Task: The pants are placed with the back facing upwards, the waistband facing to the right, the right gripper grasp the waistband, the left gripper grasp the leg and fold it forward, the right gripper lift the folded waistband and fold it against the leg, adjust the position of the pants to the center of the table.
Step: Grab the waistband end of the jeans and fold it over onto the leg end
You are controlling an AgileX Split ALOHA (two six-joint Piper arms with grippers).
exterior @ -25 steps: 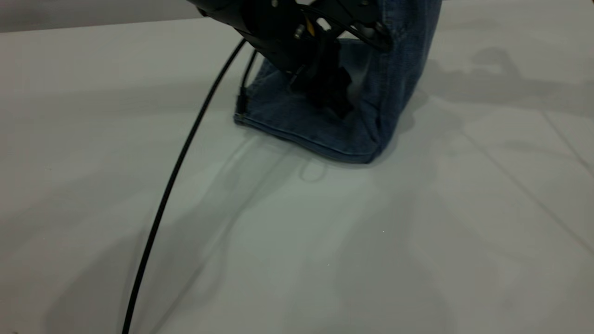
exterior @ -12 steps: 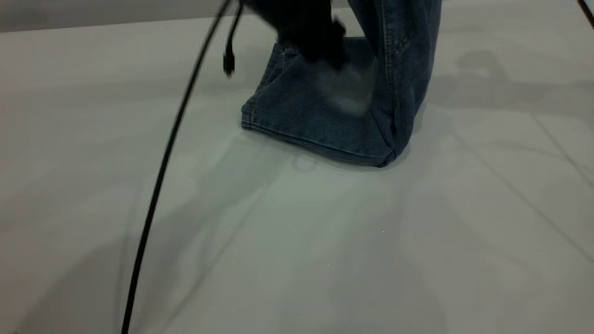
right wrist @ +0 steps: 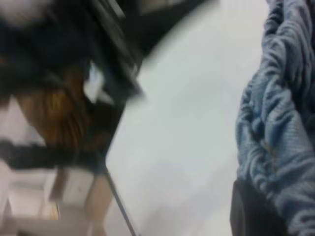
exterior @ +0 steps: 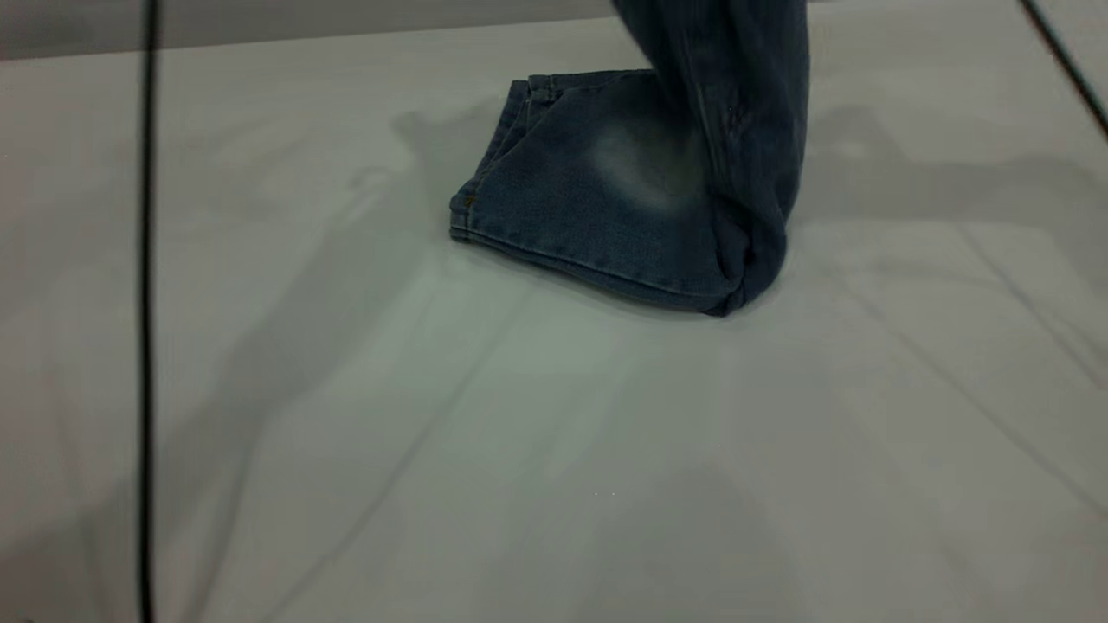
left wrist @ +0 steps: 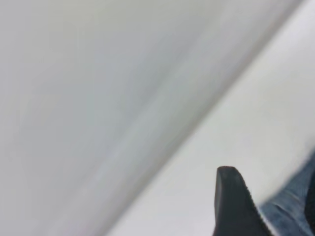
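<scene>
The pants [exterior: 606,208] are blue denim, folded lengthwise. Their lower part lies flat on the table [exterior: 554,450], with a plain leg and its pale faded patch [exterior: 636,169] facing up. The leg is visible. The other end of the pants rises steeply out of the exterior view's top [exterior: 736,78]. In the right wrist view the gathered waistband [right wrist: 280,123] hangs in my right gripper [right wrist: 268,209], which is shut on it with one black finger [right wrist: 248,211] showing. My left gripper [left wrist: 269,189] is open beside a denim edge [left wrist: 290,209], holding nothing.
A black cable [exterior: 147,260] hangs down the exterior view's left side, and another [exterior: 1065,69] crosses its top right corner. Neither arm shows there. The left arm [right wrist: 74,73] appears blurred in the right wrist view.
The left arm lifted off the lying pants and left the exterior view; its cable swung far left. The raised end shifted slightly left, and the lying part is now uncovered.
</scene>
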